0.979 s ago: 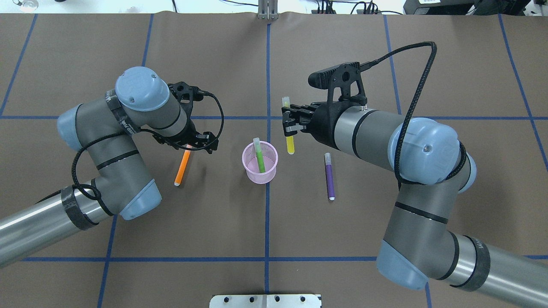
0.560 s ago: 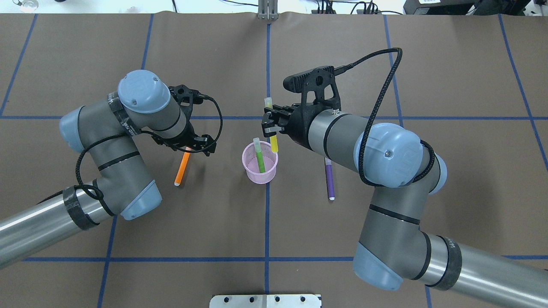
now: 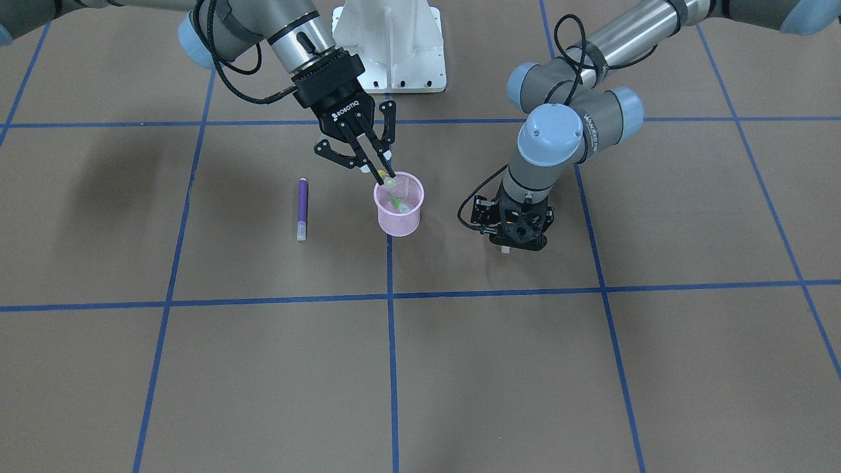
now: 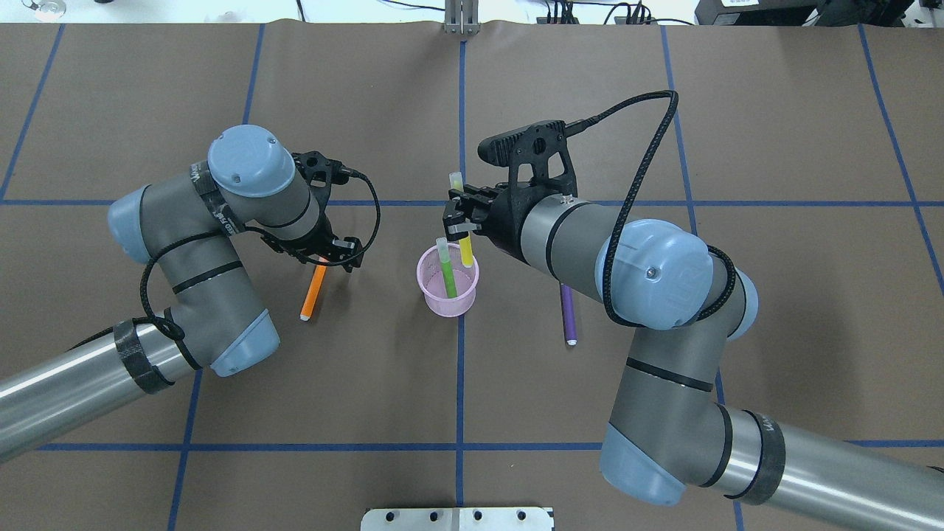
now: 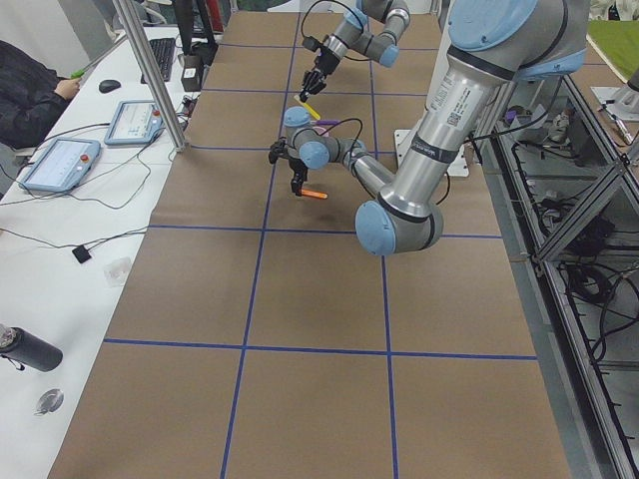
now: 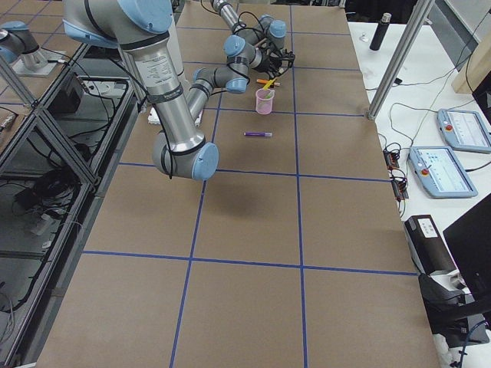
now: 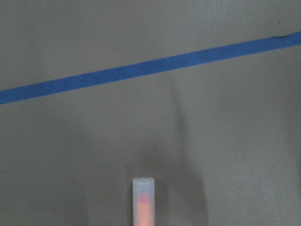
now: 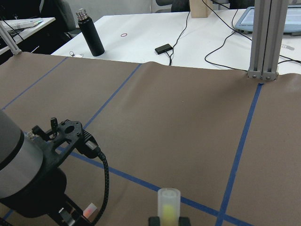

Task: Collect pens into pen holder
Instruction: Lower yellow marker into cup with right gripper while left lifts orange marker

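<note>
The pink mesh pen holder point(image 4: 435, 301) point(image 3: 399, 222) stands at the table's centre with a green pen point(image 4: 448, 274) point(image 3: 398, 205) leaning in it. My right gripper point(image 4: 461, 221) point(image 3: 384, 174) is shut on a yellow pen point(image 4: 466, 252) point(image 8: 169, 203), held at a slant with its lower end at the holder's far rim. An orange pen point(image 4: 313, 293) point(image 7: 143, 202) lies left of the holder. My left gripper point(image 4: 323, 259) looks open and sits low over the orange pen's far end. A purple pen point(image 4: 568, 317) point(image 3: 302, 209) lies right of the holder, its far end hidden under my right forearm.
The white robot base point(image 3: 389, 52) stands at the table's near edge. The ground between holder and purple pen is mostly clear. A black bottle point(image 8: 90, 33) stands on a desk beyond the table.
My right gripper has carried the yellow pen leftward until its lower end reached the holder's rim. My left gripper has shifted slightly along the orange pen, which has not moved.
</note>
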You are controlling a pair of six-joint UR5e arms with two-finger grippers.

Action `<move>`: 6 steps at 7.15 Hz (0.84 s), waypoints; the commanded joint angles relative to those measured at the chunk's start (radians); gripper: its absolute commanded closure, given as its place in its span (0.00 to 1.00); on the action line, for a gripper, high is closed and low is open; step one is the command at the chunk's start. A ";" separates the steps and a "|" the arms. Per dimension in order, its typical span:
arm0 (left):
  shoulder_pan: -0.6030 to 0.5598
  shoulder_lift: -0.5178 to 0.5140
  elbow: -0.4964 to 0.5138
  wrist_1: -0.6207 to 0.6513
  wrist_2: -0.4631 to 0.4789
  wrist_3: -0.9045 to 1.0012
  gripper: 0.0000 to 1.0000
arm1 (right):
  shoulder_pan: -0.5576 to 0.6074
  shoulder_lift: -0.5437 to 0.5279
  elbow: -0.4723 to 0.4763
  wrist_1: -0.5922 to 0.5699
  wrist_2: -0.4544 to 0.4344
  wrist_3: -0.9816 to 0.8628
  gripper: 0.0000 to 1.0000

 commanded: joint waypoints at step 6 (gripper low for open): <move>0.000 0.004 0.011 0.001 0.000 0.001 0.91 | -0.002 0.002 0.001 0.002 -0.004 0.000 1.00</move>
